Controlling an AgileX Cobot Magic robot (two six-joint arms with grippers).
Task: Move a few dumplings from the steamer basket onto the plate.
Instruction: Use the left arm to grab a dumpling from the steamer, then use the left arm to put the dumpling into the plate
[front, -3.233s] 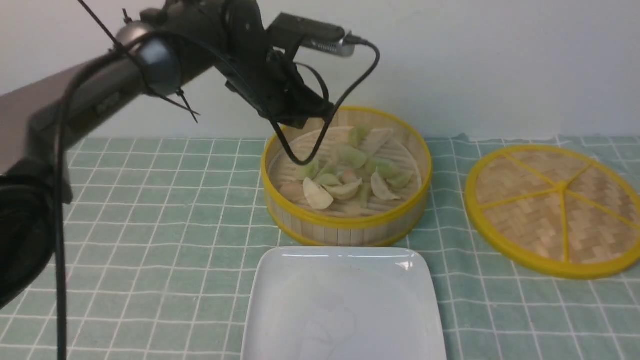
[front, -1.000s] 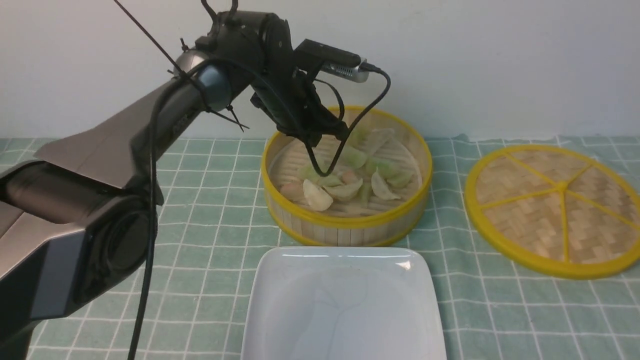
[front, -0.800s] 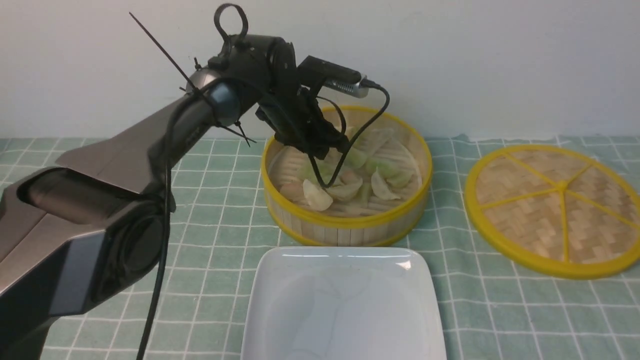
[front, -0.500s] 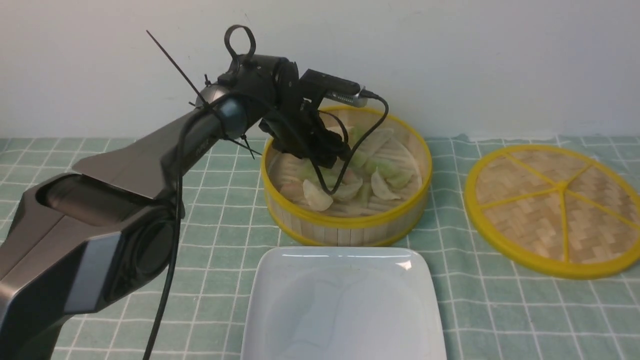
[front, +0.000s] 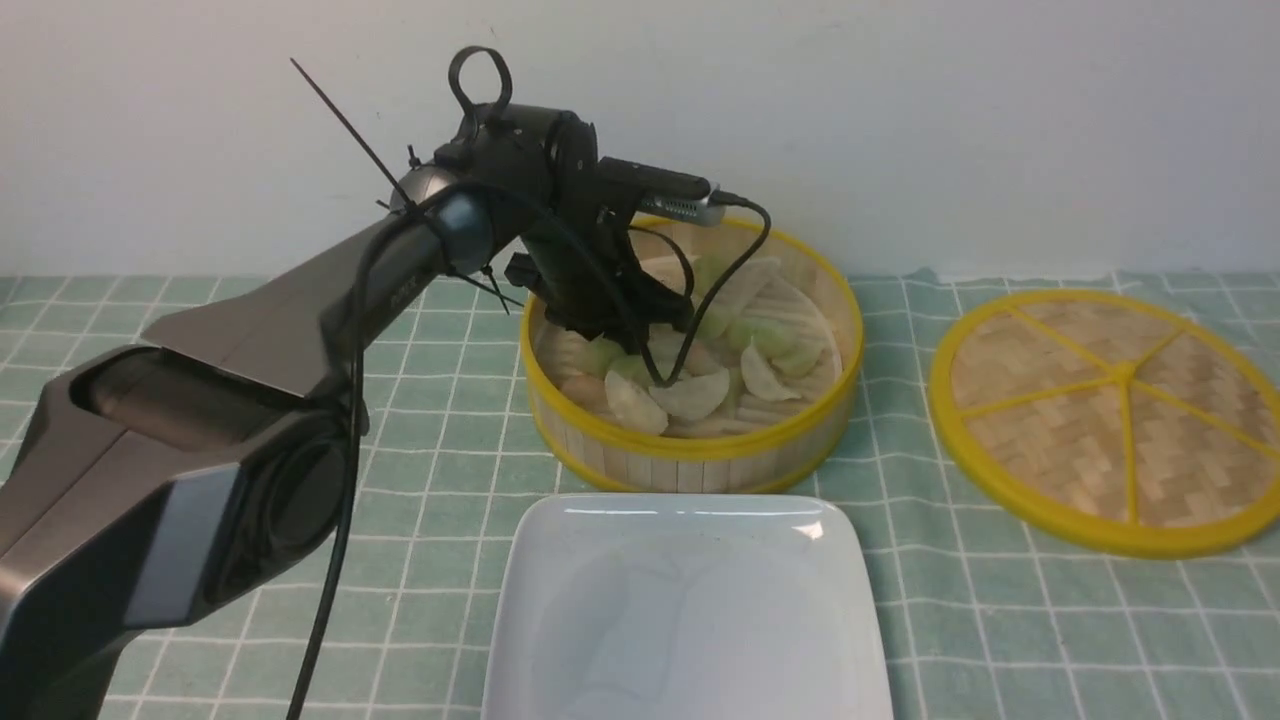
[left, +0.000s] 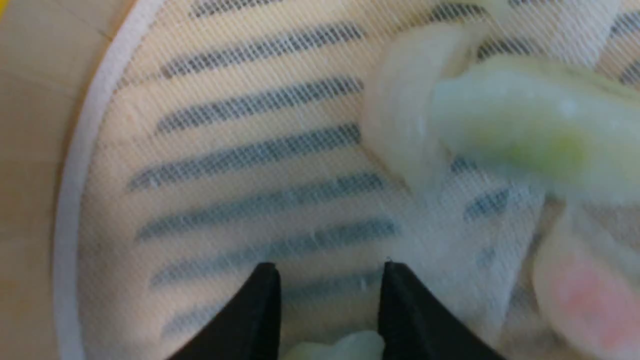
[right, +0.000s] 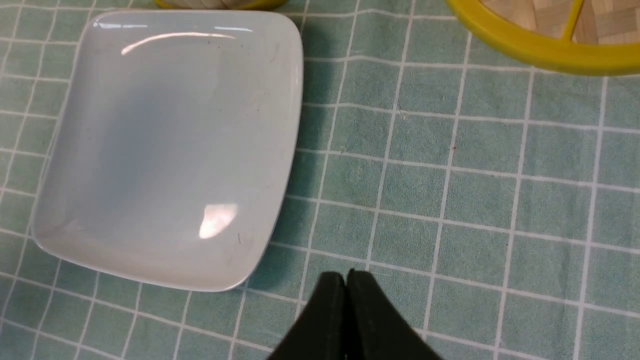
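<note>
Reaching into the steamer basket (front: 700, 468), the left jaws straddle a pale dumpling (left: 340, 348); gripping or not, I cannot tell. Next, likely: pinch gently, lift it over the rim to the plate (front: 690, 600) beside the basket. The right jaws are closed.

Left tool (front: 640, 335) sits inside the steamer basket (front: 700, 455) — among the dumplings (front: 700, 395).

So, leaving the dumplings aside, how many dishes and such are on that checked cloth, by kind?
steamer basket: 1
woven lid: 1
white plate: 1
Total: 3
</note>
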